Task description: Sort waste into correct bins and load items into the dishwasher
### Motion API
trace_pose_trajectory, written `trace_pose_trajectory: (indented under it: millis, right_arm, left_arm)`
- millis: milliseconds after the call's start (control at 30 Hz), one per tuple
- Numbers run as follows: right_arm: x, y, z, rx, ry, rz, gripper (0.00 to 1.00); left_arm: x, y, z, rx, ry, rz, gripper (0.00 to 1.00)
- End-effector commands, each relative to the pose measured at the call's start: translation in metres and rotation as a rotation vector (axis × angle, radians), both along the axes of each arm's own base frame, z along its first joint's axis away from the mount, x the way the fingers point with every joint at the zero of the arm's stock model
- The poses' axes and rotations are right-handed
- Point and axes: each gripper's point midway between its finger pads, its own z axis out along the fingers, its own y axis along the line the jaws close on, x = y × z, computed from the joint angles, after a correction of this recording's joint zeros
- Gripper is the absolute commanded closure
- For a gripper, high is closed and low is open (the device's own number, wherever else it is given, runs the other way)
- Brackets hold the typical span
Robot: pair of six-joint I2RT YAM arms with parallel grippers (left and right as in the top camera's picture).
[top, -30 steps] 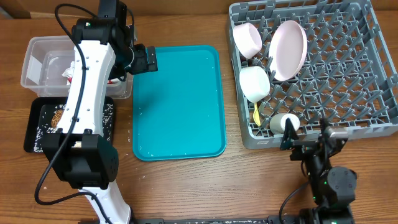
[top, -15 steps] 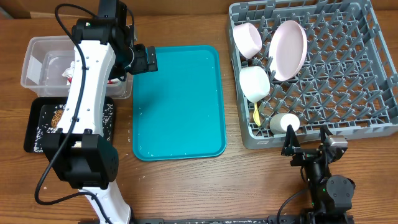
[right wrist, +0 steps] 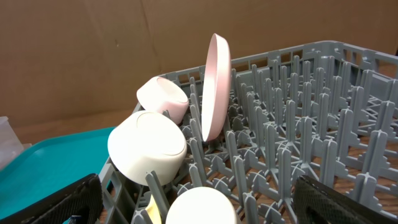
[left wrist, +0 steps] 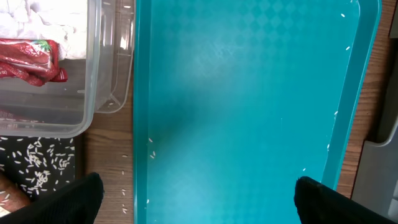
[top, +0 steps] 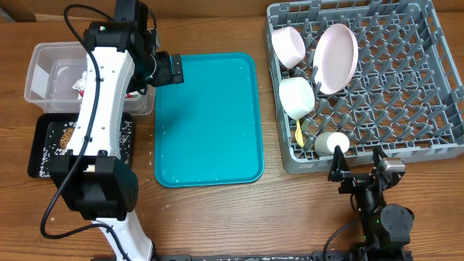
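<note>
The grey dish rack [top: 406, 94] holds a pink bowl [top: 288, 45], a pink plate [top: 336, 58] on edge, a white bowl [top: 296, 96], a yellow spoon [top: 299, 133] and a white cup [top: 332, 143]. My right gripper [top: 357, 163] is open and empty just in front of the rack, facing the cup [right wrist: 202, 208]. The clear tub [top: 43, 72] holds crumpled paper [left wrist: 37, 18] and a red-and-white wrapper [left wrist: 28, 62]. The black tray [top: 43, 145] holds rice and a brown lump [top: 67, 136]. My left gripper [top: 170, 70] is open and empty above the teal tray's far left corner.
The teal tray [top: 206, 119] lies mid-table with a few rice grains on it. Loose grains [left wrist: 127, 193] lie on the wood between it and the black tray. The left arm reaches over the tub and black tray. A cardboard wall stands behind the rack.
My right gripper has drawn back a little from the rack's front edge and the cup. The left arm has not moved.
</note>
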Motion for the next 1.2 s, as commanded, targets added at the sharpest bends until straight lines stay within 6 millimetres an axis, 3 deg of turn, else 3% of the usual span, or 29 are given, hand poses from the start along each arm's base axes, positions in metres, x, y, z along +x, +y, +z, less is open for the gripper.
trace_pose_trajectory:
  millis: [0,133,233,400,467,500,600,800,967,1167]
  right_arm:
    - [0.0,0.0,0.001,0.005,-0.011,0.001,0.0]
    - [0.0,0.0,0.001,0.005,-0.011,0.0,0.0]
    - [0.0,0.0,0.001,0.005,-0.012,0.001,0.0]
    - [0.0,0.0,0.001,0.005,-0.011,0.001,0.0]
    - [0.0,0.0,0.001,0.005,-0.011,0.001,0.0]
    - [0.0,0.0,0.001,0.005,-0.011,0.001,0.0]
    - [0.0,0.0,0.001,0.005,-0.012,0.001,0.0]
    - [0.0,0.0,0.001,0.005,-0.012,0.001,0.0]
    - [0.0,0.0,0.001,0.005,-0.011,0.001,0.0]
    - [0.0,0.0,0.001,0.005,-0.011,0.001,0.0]
  left_arm:
    - [0.003,0.003,0.009,0.005,-0.031,-0.006,0.0]
    - [0.003,0.004,0.009,0.011,-0.03,-0.005,0.0]
    - [0.004,0.015,0.04,0.086,-0.136,0.001,0.0]
    - [0.016,0.004,0.115,0.104,-0.499,-0.058,0.0]
    - [-0.003,0.004,0.143,0.11,-0.653,-0.075,0.0]
    - [-0.014,0.005,0.147,0.11,-0.691,-0.071,0.0]
    - [-0.048,0.016,0.14,0.119,-0.749,-0.052,0.0]
    - [-0.121,0.029,0.092,0.087,-0.963,-0.062,0.0]
    - [-0.154,0.03,0.059,0.099,-1.123,-0.054,0.0]
    - [-0.176,0.03,0.019,0.106,-1.191,-0.05,0.0]
